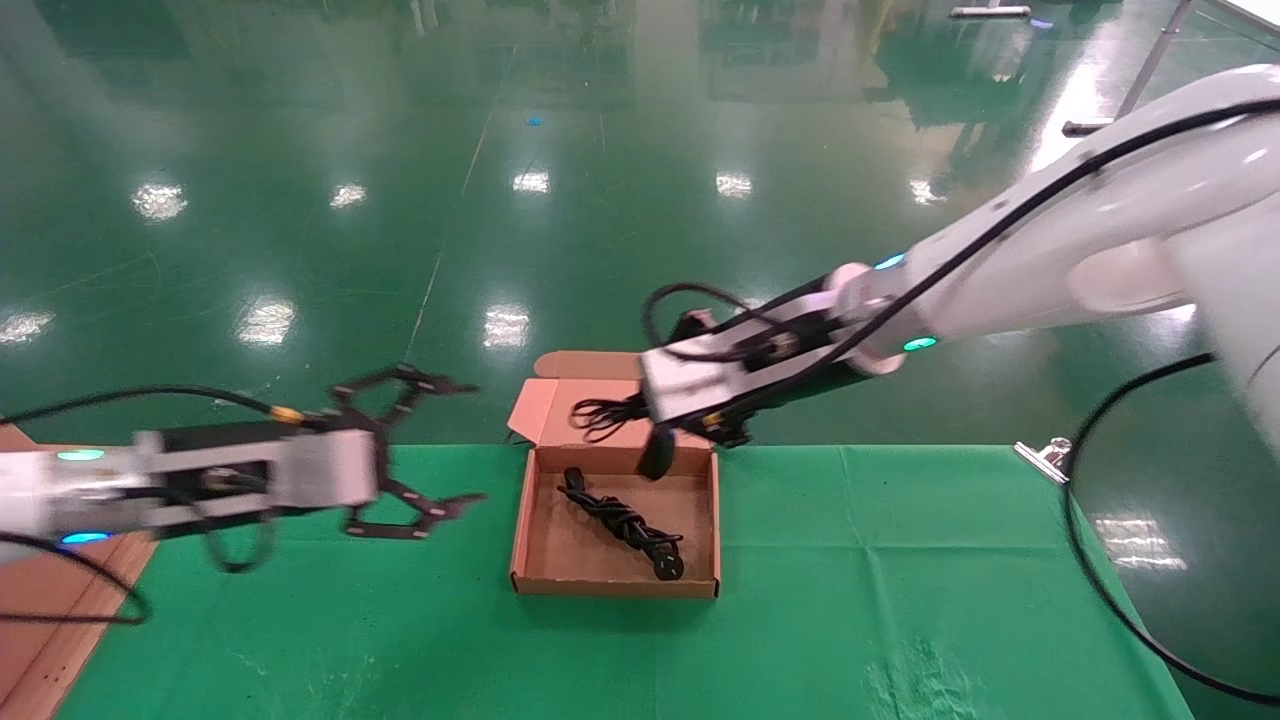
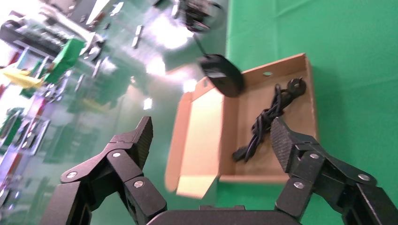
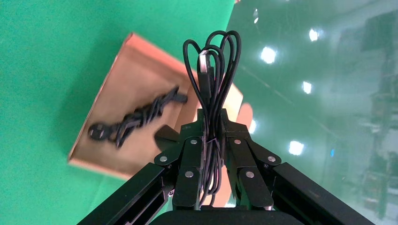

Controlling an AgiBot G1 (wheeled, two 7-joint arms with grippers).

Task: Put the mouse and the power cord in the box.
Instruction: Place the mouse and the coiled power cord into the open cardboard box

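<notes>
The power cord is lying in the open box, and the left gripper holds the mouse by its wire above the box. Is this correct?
Not quite: it is the right gripper, not the left, that is shut on the mouse's wire, as the right wrist view shows. The mouse hangs over the box, where the power cord lies. The left gripper is open and holds nothing.

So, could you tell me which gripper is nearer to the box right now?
The right gripper: it hangs over the box's far edge, shut on the mouse's wire. The left gripper is open, off to the box's left.
</notes>
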